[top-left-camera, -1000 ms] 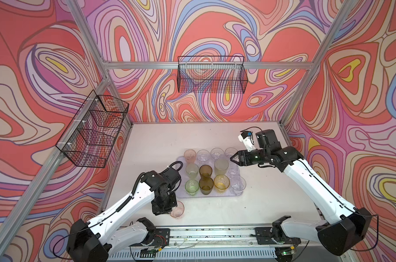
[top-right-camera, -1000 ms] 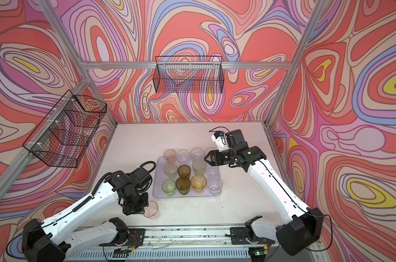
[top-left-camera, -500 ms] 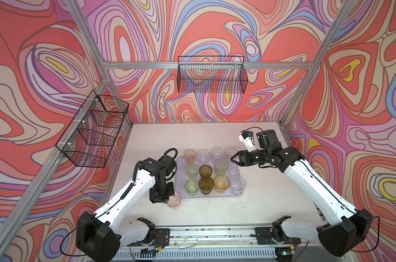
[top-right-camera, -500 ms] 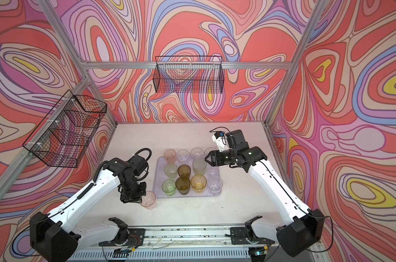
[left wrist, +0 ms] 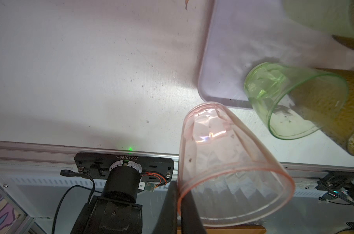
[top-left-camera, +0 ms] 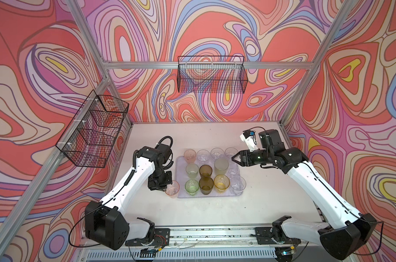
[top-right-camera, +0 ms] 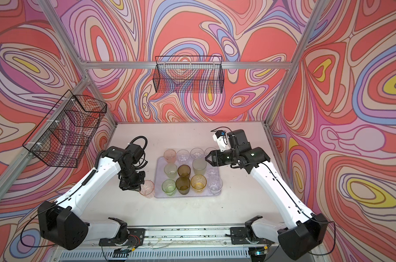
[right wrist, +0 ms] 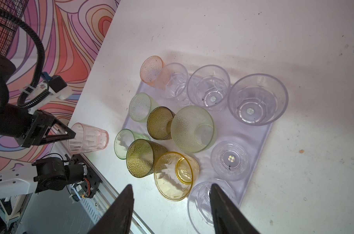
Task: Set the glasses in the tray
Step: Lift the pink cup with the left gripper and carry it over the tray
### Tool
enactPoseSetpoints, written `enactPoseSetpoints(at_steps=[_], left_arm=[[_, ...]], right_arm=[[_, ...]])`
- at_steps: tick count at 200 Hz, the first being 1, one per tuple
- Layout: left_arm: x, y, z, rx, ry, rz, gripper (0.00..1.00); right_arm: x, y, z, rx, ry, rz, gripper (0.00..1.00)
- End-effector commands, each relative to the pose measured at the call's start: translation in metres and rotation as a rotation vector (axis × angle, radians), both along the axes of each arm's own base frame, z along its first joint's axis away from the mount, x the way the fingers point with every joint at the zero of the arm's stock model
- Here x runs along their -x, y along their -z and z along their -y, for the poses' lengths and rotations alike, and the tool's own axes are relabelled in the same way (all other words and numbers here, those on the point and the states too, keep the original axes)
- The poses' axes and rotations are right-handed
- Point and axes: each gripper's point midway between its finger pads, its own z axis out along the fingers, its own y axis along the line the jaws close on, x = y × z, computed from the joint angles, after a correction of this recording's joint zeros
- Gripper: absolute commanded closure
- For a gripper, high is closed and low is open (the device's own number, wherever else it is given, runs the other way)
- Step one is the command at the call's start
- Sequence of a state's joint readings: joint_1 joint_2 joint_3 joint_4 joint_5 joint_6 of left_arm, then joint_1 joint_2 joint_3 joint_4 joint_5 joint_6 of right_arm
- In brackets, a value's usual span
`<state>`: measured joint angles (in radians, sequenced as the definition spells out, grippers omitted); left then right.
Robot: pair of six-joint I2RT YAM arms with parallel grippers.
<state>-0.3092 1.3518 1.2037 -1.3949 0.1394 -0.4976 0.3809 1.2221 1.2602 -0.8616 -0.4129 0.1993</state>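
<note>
The left tool [left wrist: 179, 188] is clenched on the rim of a pale pink, faceted translucent plastic tumbler [top-left-camera: 173, 189], one finger inside the mouth and one outside. The tumbler hangs upright just off the 7 o'clock corner of the flat, pale lilac translucent tray [top-left-camera: 180, 175]. Its base is clear of the tabletop [top-left-camera: 215, 211]. A dozen other tumblers already stand in the tray, clear, green, olive-brown, amber and pink. The only bare strip runs along its 9 o'clock edge, beside the green faceted tumbler [left wrist: 289, 97]. To do this step well, I would carry the base over the low rim and move towards 3 o'clock only as far as that strip. The tumbler should stay vertical, since a rim pinch lets it swing. Lower it until it sits flat before letting go, keeping off the green neighbour. The right tool [top-left-camera: 234, 160] is spread and grasps nothing, hovering over the tray's 2 o'clock corner, well apart from the work. The white tabletop is scuffed and speckled with dark grit. Swirling red, pink and lilac walls in an aluminium frame enclose it. One black wire basket [top-left-camera: 211, 74] hangs at 12 o'clock and a tiered wire basket [top-left-camera: 92, 131] at 10 o'clock.
</note>
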Motion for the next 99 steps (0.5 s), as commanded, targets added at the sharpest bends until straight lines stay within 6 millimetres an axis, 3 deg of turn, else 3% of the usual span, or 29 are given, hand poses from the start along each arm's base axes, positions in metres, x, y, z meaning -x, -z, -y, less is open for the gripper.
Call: enactPoseSetpoints(at_steps=[1, 99], left_arm=[[-0.013, -0.009, -0.004, -0.008, 0.054, 0.015, 1.00], [-0.055, 0.002, 0.002, -0.024, 0.100, 0.032, 1.00]], right_arm=[[0.002, -0.013, 0.001, -0.009, -0.005, 0.031, 0.39], [0.002, -0.009, 0.003, 0.009, 0.000, 0.024, 0.39]])
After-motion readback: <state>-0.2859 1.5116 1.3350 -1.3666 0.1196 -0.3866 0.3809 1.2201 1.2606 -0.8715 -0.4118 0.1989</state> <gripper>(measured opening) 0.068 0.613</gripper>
